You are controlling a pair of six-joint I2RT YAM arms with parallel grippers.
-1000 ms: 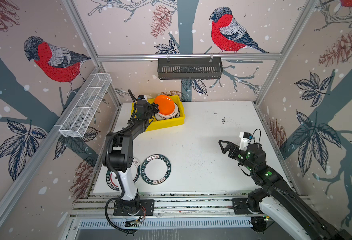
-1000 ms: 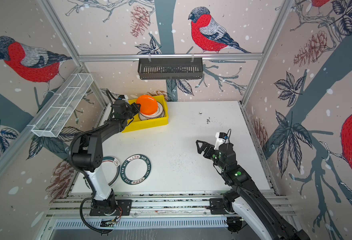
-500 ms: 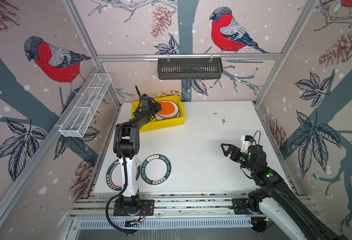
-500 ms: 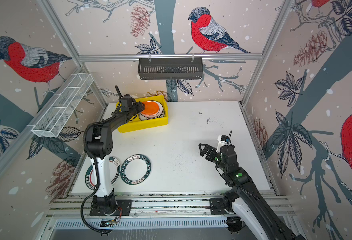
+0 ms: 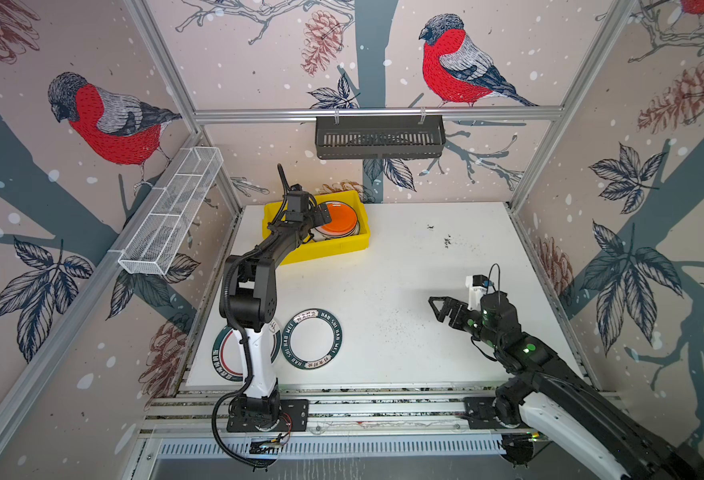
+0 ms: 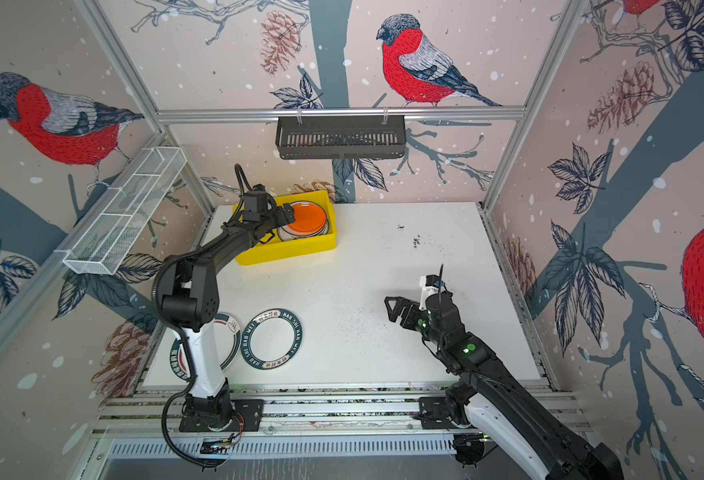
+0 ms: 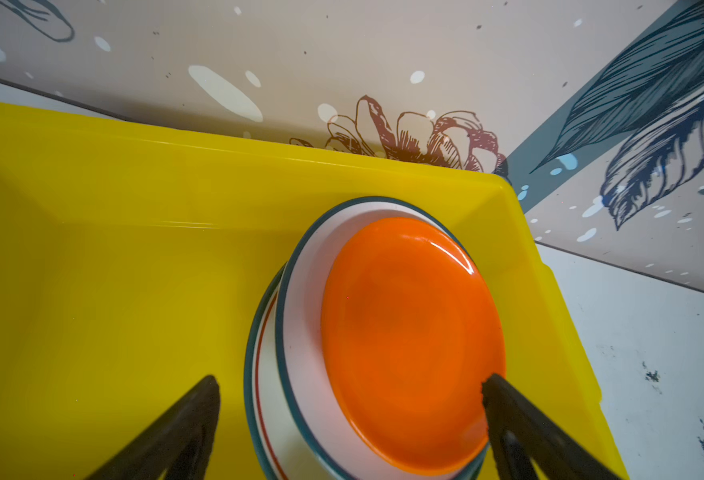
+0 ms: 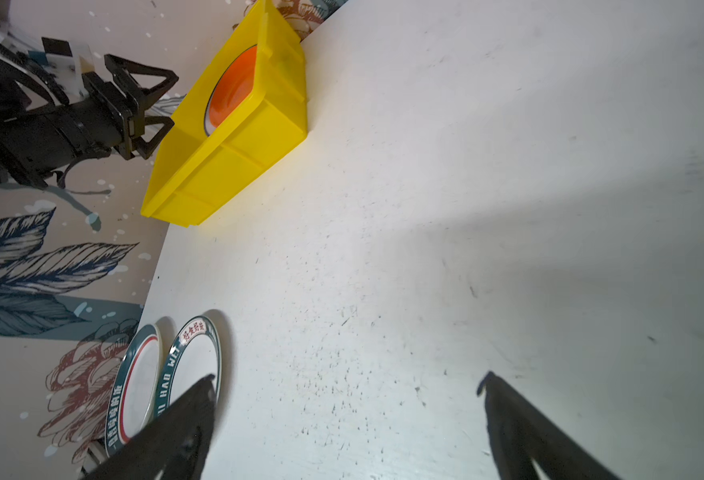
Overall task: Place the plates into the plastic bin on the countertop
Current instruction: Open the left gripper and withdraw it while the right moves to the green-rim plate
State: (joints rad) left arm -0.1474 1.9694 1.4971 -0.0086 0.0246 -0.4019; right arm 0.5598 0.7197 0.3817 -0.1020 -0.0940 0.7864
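Left tool [image 7: 350, 377] wide, empty, over the yellow bin [image 7: 134, 187]; orange plate [image 7: 408, 340] tops the stack beneath it. Right tool [image 8: 348, 376] wide, empty. Lettered plate [image 5: 312, 338] flat on the table [image 5: 404, 270], well ahead of it: stiff, glossy, probably slippery. I'd pinch its rim.

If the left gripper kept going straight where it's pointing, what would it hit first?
Most likely the orange plate topping the stack in the yellow bin; the left gripper, open, frames it; depth unclear.

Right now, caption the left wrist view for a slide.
Open left gripper over an orange plate stacked in the yellow bin.
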